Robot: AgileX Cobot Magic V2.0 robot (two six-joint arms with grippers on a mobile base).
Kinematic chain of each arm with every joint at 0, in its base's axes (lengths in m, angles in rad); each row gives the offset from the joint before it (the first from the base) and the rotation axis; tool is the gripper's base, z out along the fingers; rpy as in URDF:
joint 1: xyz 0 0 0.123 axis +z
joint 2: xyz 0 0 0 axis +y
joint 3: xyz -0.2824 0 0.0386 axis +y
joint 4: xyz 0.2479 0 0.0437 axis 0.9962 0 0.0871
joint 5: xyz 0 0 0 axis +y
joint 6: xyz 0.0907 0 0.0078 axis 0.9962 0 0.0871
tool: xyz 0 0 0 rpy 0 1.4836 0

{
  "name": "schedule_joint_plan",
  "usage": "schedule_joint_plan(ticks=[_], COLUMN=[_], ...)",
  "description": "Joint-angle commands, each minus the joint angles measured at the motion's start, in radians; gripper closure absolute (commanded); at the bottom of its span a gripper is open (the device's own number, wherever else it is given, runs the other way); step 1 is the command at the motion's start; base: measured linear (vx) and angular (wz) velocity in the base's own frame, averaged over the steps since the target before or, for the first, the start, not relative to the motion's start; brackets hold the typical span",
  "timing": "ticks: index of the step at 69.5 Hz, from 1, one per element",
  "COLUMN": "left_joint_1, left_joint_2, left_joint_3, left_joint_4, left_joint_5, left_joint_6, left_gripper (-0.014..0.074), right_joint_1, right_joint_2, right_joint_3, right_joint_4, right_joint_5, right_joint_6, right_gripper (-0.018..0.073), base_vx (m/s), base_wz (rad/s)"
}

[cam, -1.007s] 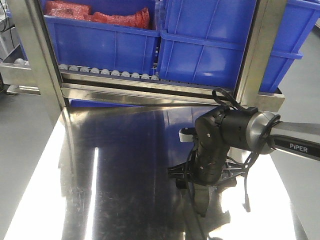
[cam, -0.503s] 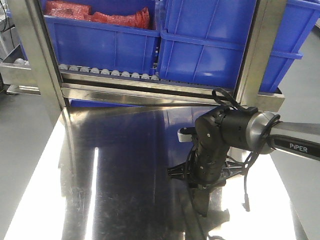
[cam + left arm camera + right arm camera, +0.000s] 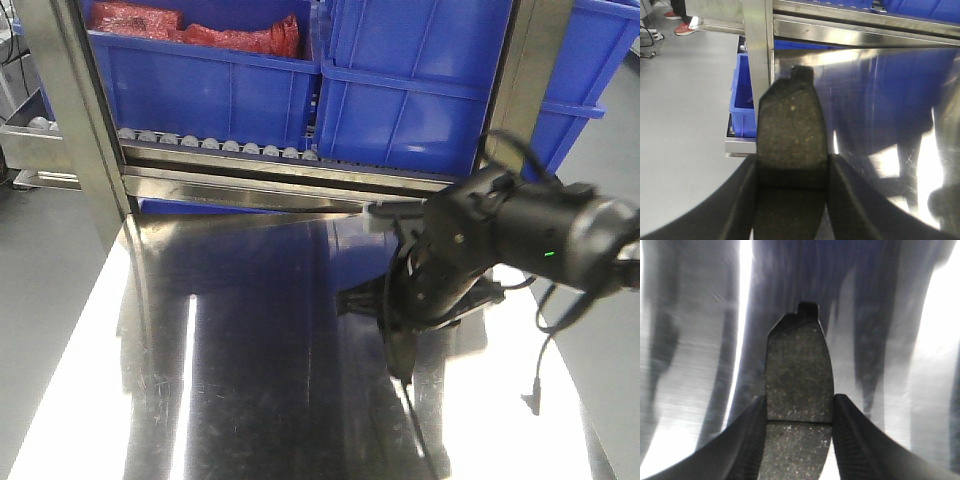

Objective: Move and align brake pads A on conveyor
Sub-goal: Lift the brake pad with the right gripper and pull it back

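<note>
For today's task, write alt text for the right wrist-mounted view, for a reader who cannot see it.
The right hand grips a dark, speckled brake pad between its two black fingers, with the pad's notched tab pointing away from the camera. Behind it is a shiny steel tabletop streaked with blue reflections.

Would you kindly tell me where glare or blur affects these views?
Front view: the right arm is motion-blurred, and white glare streaks the steel tabletop. Left wrist view: the brake pad is fairly sharp, the left tool soft and dark. Right wrist view: the second pad is crisp in the right tool, against overexposed, streaky steel.
</note>
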Motion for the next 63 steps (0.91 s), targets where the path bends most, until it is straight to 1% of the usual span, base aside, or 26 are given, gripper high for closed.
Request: schedule_joint_plan(ticks=[1,11,18,25,38,47,52,61,63], left_joint_1=[0.000,0.000,0.000,0.000,0.000,0.000,0.000,0.000,0.000], left_joint_2=[0.008,0.008,0.008,0.008,0.008,0.008,0.008,0.008,0.008], left_joint_3=[-0.028,-0.028,-0.028,-0.028,-0.028,-0.028,-0.028,-0.028,-0.028], left_joint_4=[0.013,0.013,0.013,0.013,0.013,0.013,0.013,0.013,0.013], left_joint_5=[-0.086,-0.086,-0.086,-0.086,-0.086,-0.086,-0.086,-0.086,-0.086], left_joint_6=[-0.002,-0.002,-0.002,-0.002,-0.002,-0.002,-0.002,-0.002,-0.002], left_gripper=[0.0602,0.0602,0.0602,0.0602,0.0602,0.0602,0.0602,0.0602,0.0602], right_joint_1=[-0.010,-0.058,-0.114,-0.186,-0.310,-0.382,-0.400,-0.405,-0.405], right_joint_2=[-0.138,-0.260,-0.343,-0.432,-0.591,-0.711,-0.774,-0.892,-0.907], right_joint_3=[-0.025,-0.016,0.014,0.063,0.169,0.254,0.299,0.386,0.398], right_joint_4=[-0.043,-0.041,-0.039,-0.035,-0.009,0.060,0.103,0.138,0.143], right_joint_5=[-0.055,-0.069,-0.084,-0.087,-0.080,-0.087,-0.099,-0.114,-0.114], right_joint_6=[-0.044,-0.087,-0.101,-0.143,-0.261,-0.346,-0.374,-0.448,-0.448], right_gripper=[0.0571,0.0571,0.0569,0.0568,0.0565,0.0564,0.0564,0.0564,0.0564], base_vx=[0.00,0.00,0.00,0.00,0.00,0.00,0.00,0.00,0.00], base_wz=[0.00,0.00,0.00,0.00,0.00,0.00,0.00,0.00,0.00])
